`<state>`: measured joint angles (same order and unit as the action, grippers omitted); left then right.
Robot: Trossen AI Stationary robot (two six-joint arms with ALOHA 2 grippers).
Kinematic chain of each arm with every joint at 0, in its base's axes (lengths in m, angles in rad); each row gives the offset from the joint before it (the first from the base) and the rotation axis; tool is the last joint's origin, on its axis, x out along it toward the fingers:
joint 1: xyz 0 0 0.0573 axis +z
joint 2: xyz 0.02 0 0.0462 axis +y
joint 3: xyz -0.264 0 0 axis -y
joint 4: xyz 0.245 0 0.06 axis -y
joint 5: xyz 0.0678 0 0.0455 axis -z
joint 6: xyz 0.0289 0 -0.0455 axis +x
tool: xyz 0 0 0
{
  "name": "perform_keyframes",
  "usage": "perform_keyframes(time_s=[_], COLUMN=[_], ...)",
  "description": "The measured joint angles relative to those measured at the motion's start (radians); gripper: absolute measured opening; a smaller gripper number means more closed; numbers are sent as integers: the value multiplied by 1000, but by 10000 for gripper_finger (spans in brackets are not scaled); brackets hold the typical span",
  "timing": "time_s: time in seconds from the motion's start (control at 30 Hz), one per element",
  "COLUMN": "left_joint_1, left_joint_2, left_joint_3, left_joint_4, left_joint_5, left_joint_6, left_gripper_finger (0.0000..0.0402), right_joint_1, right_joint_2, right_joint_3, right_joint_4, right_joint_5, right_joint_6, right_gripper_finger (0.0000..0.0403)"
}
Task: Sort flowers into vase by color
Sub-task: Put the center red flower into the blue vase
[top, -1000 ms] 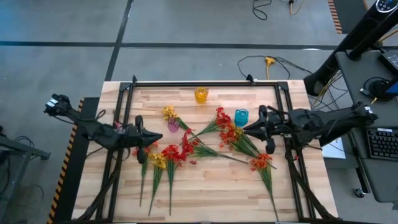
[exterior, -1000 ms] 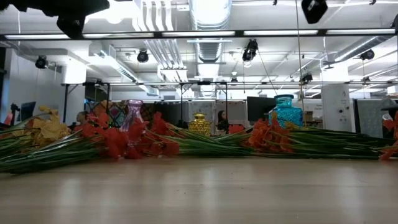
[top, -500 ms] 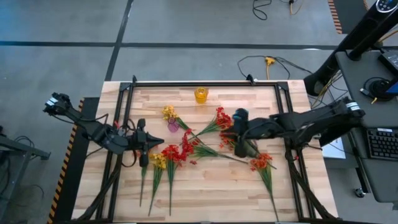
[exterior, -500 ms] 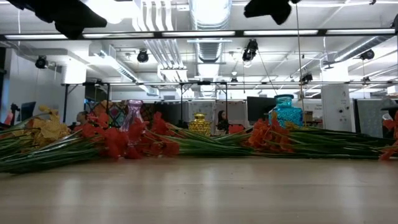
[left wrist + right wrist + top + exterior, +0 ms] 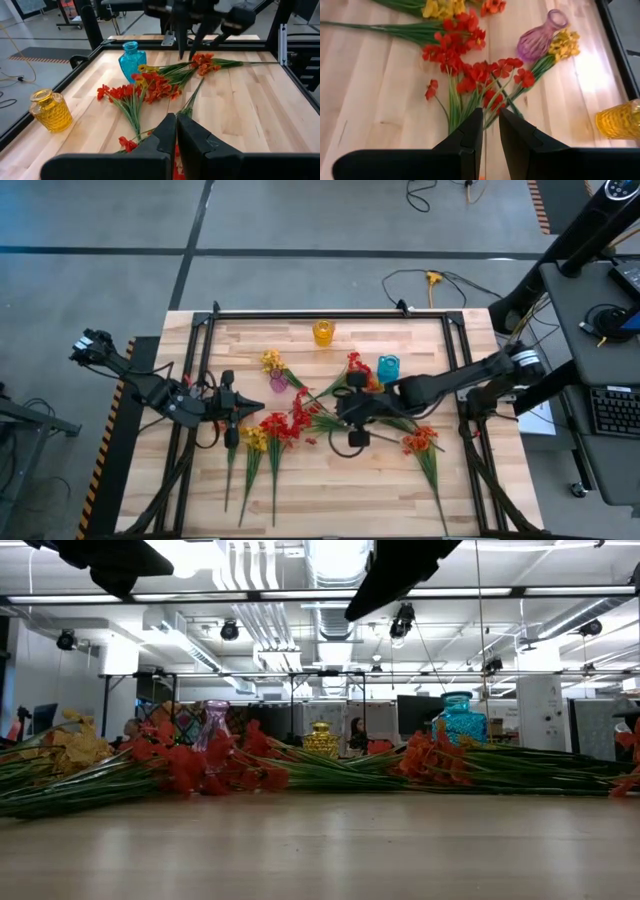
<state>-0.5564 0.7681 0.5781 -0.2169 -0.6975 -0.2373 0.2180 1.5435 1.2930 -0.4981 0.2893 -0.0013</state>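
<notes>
The wooden table (image 5: pixel 330 485) is strewn with the flowers (image 5: pixel 300 415), laid flat across its middle around three vases. The right gripper (image 5: pixel 490 131) is held above the red sprays near the purple vase (image 5: pixel 538 41), its fingers slightly parted with nothing between them. The left gripper (image 5: pixel 176 131) is kept fully closed, empty, at the table's left side.

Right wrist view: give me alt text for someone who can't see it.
Right gripper, jaws slightly apart and empty, hangs above red flowers lying on the table. Beyond them a purple vase stands beside a yellow spray.
</notes>
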Motion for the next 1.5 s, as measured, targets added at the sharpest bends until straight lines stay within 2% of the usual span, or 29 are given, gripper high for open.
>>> perform_keyframes(time_s=[0.3,0.4,0.5,0.77,0.97,1.2,1.5], left_joint_1=[0,0,0,0,0,0,0], left_joint_2=[0,0,0,3,3,3,3], left_joint_3=[0,0,-1,-1,-2,-2,-2], left_joint_4=[0,0,2,9,18,25,42], left_joint_5=[0,-1,-2,-4,-4,-4,-4], left_joint_6=[0,0,0,0,0,0,0], left_gripper_finger=[0,0,0,0,0,0,0], right_joint_1=[-2,-2,-2,-3,-3,-8,-9], right_joint_2=[63,61,54,66,72,76,139], right_joint_3=[10,10,10,10,10,4,-6], right_joint_4=[-1,1,0,2,0,-31,-28], right_joint_5=[0,0,0,26,26,18,11], right_joint_6=[10,31,51,55,53,90,120], right_gripper_finger=[57,69,99,211,269,309,333])
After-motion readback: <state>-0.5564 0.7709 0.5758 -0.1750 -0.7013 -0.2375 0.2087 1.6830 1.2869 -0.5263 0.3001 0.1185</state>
